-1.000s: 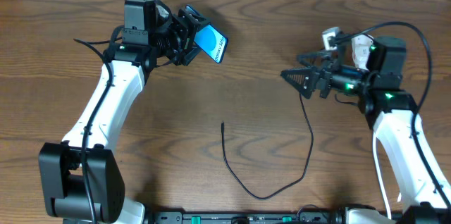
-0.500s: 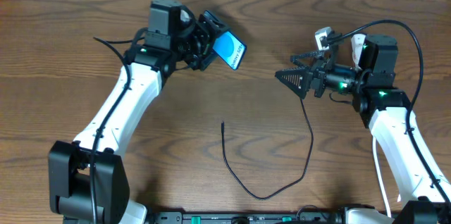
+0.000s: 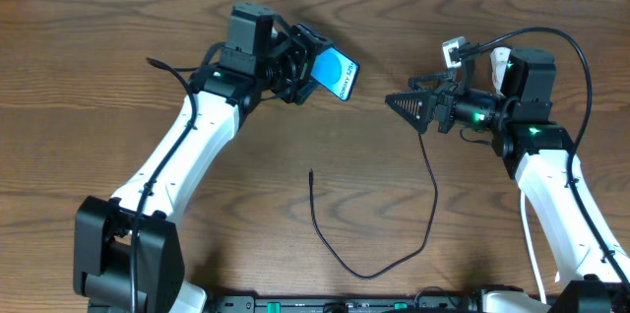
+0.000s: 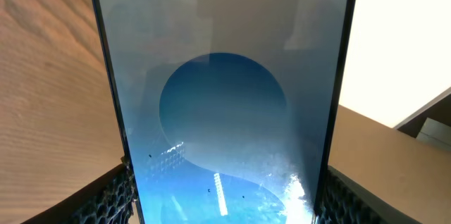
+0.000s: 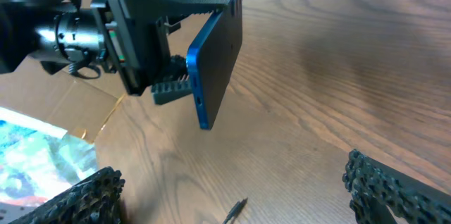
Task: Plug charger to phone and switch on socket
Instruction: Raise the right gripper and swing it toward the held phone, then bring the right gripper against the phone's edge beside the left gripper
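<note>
Overhead view: the phone [image 3: 338, 74] is pinched by its sides in the left claw [image 3: 313, 63] and held up off the table [image 3: 236, 224], screen turned partly upward. The screen is bright blue. Dark lettering is seen along one edge of it and reads "Galaxy S25", but the end of it is too small to be read with certainty.

Left wrist view: the frame is almost filled by the phone [image 4: 224, 104]. A darker blue circle is shown on the paler ground and a small dark camera hole at the top edge. No writing can be read here. The phone's sides are gripped between the two ribbed black fingers [image 4: 107, 197].

Right claw [image 3: 404, 94]: jaws spread wide, nothing between them. It is pointed toward the phone and stands well apart from it.

Charger [image 3: 434, 205]: the black cable is laid on the table in a loose loop from below the right claw down toward the near edge. The plug tip [image 3: 311, 175] lies free on the wood, untouched by either claw.

Right wrist view: the phone [image 5: 217, 58] is seen edge-on, dark back and blue rim, with the plug tip [image 5: 237, 210] on the table below.

Socket [image 3: 452, 52] — only a white end is visible beyond the right claw; no markings are legible.
</note>
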You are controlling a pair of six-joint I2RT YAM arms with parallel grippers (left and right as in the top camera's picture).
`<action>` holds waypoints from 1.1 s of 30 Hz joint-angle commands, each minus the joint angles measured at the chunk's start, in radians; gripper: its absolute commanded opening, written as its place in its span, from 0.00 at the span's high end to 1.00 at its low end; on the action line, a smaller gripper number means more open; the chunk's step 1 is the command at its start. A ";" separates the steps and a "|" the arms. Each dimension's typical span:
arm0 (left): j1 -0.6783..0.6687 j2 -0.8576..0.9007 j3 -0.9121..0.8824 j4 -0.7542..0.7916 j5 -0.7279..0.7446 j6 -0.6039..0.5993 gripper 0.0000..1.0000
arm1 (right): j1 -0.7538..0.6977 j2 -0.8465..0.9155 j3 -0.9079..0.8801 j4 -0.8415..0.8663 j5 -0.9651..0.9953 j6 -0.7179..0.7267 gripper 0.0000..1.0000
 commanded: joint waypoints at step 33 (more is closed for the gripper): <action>-0.179 -0.034 0.009 0.012 -0.119 -0.220 0.92 | 0.227 -0.003 0.019 0.059 0.354 0.179 0.07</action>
